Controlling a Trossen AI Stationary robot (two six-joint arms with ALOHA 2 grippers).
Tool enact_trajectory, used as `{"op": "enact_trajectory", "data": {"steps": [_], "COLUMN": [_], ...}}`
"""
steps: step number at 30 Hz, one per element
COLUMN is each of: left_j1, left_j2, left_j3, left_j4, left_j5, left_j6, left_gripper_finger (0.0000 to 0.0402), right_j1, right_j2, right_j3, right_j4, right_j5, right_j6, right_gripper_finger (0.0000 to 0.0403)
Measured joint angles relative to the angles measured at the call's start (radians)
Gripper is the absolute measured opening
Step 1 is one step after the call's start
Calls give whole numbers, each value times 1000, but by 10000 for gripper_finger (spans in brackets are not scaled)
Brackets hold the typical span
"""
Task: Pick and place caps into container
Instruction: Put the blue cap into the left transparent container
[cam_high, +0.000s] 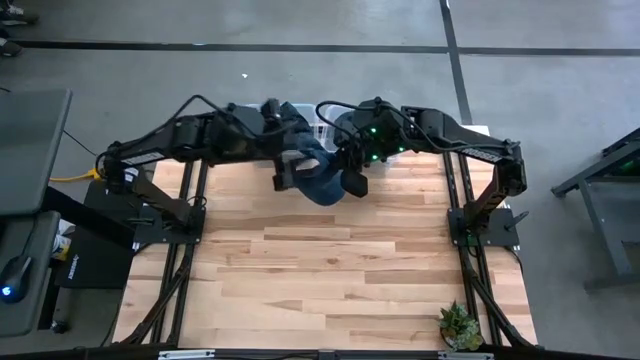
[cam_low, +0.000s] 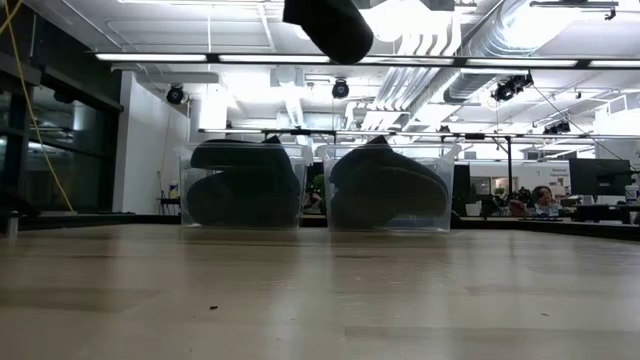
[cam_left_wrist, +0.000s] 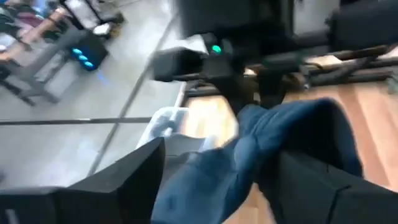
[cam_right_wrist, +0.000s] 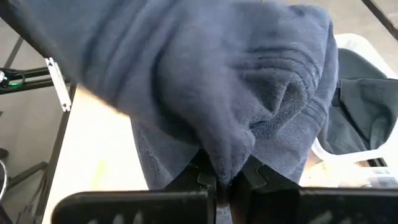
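A dark blue cap (cam_high: 322, 185) hangs above the table's far edge between my two grippers. My right gripper (cam_right_wrist: 227, 177) is shut on its cloth (cam_right_wrist: 236, 74). My left gripper (cam_left_wrist: 217, 165) stands open, its fingers on either side of the same cap (cam_left_wrist: 292, 130). In the high view the left gripper (cam_high: 288, 172) is left of the cap and the right gripper (cam_high: 352, 180) is right of it. Behind them, two clear containers (cam_low: 186, 170) (cam_low: 450, 170) stand side by side on the far edge, each with dark caps (cam_low: 243, 185) inside. My right gripper pinches a bunched fold of the cap's cloth (cam_right_wrist: 229, 163) between its two shut fingers. The cloth bulges up and spreads beyond the fingertips. The cap is lifted clear of the table. I cannot tell whether my left gripper touches the cap between its open fingers.
The containers show at the table's far edge (cam_high: 320, 128). One container's white rim (cam_right_wrist: 357, 46), with a grey cap (cam_right_wrist: 367, 106) in it, lies just beyond my right gripper. Bare wooden tabletop (cam_high: 320, 270) stretches toward the near edge. A small plant (cam_high: 458, 325) stands at the near right corner.
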Motion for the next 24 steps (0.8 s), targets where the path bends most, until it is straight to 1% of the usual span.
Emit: {"op": "enact_trajectory", "data": {"steps": [3, 5, 8, 10, 13, 15, 18, 20, 24], "left_j1": [0, 0, 0, 0, 0, 0, 0, 0, 1], "left_j2": [-18, -47, -69, -107, -136, -171, -188, -222, -282], "left_j3": [14, 10, 13, 8, 7, -15, -67, -119, -272], "left_j4": [22, -21, -28, -103, -151, -209, -159, -161, 2], "left_j5": [-75, -140, -207, -205, -205, -198, -170, -150, -98], "left_j6": [0, -8, -47, -100, -184, -230, -270, -295, -324], "left_gripper_finger": [285, 288, 289, 289, 289, 289, 289, 289, 289], "right_j1": [0, 0, 0, -2, -10, -15, -25, -32, -40], "right_j2": [0, 0, -5, -14, -30, -44, -79, -102, -149], "right_j3": [0, 0, 0, 0, 1, 1, 1, 1, 2], "right_j4": [-5, -9, -7, 2, 26, 44, 102, 139, 188], "right_j5": [14, 29, 56, 70, 101, 128, 158, 167, 172], "right_j6": [-7, -9, -20, -26, -33, -46, -85, -108, -167], "right_gripper_finger": [5, 5, 5, 5, 5, 5, 5, 5, 5]}}
